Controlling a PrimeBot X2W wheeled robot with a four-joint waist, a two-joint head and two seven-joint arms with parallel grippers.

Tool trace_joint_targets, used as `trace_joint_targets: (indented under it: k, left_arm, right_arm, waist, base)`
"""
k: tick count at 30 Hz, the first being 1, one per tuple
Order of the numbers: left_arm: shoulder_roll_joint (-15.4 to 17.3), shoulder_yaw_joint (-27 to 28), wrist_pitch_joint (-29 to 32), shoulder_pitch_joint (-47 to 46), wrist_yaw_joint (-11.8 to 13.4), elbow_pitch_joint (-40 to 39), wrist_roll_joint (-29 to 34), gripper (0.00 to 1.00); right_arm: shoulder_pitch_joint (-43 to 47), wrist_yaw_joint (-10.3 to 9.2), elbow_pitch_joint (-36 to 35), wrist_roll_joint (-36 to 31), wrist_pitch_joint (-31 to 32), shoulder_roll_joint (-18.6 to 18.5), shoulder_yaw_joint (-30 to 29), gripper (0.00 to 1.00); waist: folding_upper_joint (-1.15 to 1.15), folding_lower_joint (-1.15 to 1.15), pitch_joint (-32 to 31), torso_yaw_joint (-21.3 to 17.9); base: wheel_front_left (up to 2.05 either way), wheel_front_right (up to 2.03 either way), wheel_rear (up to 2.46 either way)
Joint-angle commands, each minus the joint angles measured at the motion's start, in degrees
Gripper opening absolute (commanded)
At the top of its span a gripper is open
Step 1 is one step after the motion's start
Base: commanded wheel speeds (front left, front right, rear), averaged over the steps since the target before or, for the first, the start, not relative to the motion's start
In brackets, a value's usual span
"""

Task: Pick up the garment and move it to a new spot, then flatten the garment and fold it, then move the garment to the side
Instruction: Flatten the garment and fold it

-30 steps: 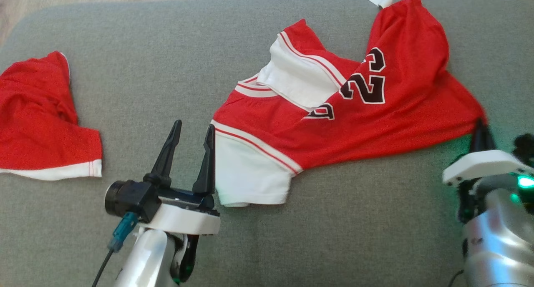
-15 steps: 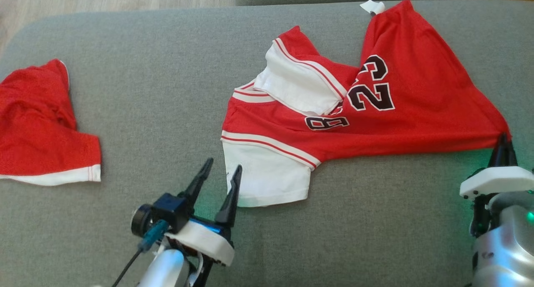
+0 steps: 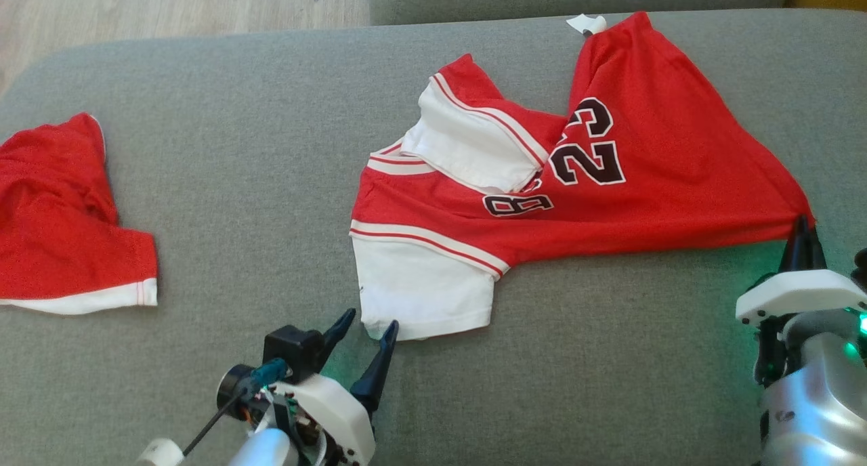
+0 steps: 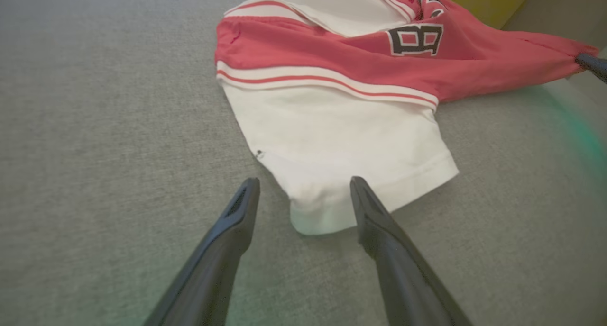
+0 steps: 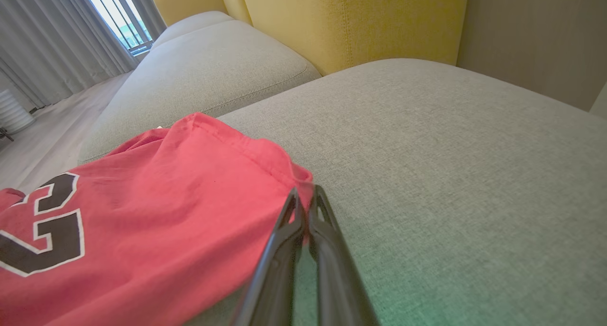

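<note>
The left claw [image 3: 370,318], jaws apart, has dropped back to the jersey's [image 3: 650,161] sleeve [image 3: 423,286] corner; the right claw [image 3: 802,221] stays clamped on the jersey, so a flattening pull looks next

The left gripper [image 3: 370,319] has two long, tapering black fingers [image 4: 223,250] on a white plastic mount [image 3: 332,412], with a black camera block [image 3: 291,347], a teal plug [image 3: 267,371] and a thin black cable [image 3: 206,429]. The right gripper [image 3: 801,225] looks the same, joined to a silver forearm [image 3: 813,405] with a green light [image 3: 850,349].

Grey sofa [image 3: 203,147], yellow cushion [image 5: 355,22], curtained window [image 5: 119,17]
</note>
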Motion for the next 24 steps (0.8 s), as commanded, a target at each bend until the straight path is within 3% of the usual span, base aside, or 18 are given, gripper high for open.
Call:
trace_joint_targets:
  k: [1, 12, 13, 14, 15, 20, 24]
  left_arm:
    - [0.7, 1.3, 0.3, -0.5, -0.1, -2.4, -0.9, 1.00]
    - [0.5, -1.1, 6.1, -0.9, 0.1, -1.9, -2.9, 1.00]
    - [0.5, -1.4, 6.7, -0.9, 0.0, -1.7, -3.4, 0.92]
    - [0.5, -1.4, 7.1, -1.0, 0.0, -1.6, -3.9, 0.40]
    - [0.5, -1.5, 7.4, -1.0, 0.0, -1.5, -4.4, 0.00]
    - [0.8, -1.8, 7.7, -1.1, -0.2, -1.7, -6.3, 0.00]
    - [1.5, -1.0, 3.9, -1.9, -0.3, -3.5, -7.6, 0.00]
  right_arm:
    - [0.0, 0.42, -1.4, 0.5, -0.8, -0.2, 1.7, 0.00]
    - [-0.7, 0.42, -1.5, 1.3, -0.8, -0.2, 4.2, 0.00]
    - [-0.9, 0.42, -1.6, 1.4, -0.8, -0.2, 4.5, 0.00]
    - [-1.0, 0.42, -1.8, 1.5, -0.8, -0.2, 4.7, 0.00]
    - [-1.1, 0.42, -2.0, 1.7, -0.8, -0.2, 5.0, 0.00]
    - [-1.2, 0.42, -2.7, 2.1, -0.8, -0.2, 5.9, 0.00]
    - [-0.8, 0.42, -4.2, 1.8, -0.8, -0.2, 6.2, 0.00]
  waist:
    - [0.00, 0.01, -0.1, -0.2]
    - [0.00, 0.01, 0.8, -1.3]
    - [0.00, 0.01, 1.0, -1.5]
    - [0.00, 0.01, 1.1, -1.5]
    - [0.00, 0.01, 1.3, -1.6]
    - [0.00, 0.01, 1.6, -1.6]
    - [0.00, 0.01, 1.3, -1.4]
  base:
    - [0.00, 0.00, 0.00]
    - [0.00, 0.00, 0.00]
    - [0.00, 0.00, 0.00]
    - [0.00, 0.00, 0.00]
    - [0.00, 0.00, 0.00]
    - [0.00, 0.00, 0.00]
    - [0.00, 0.00, 0.00]
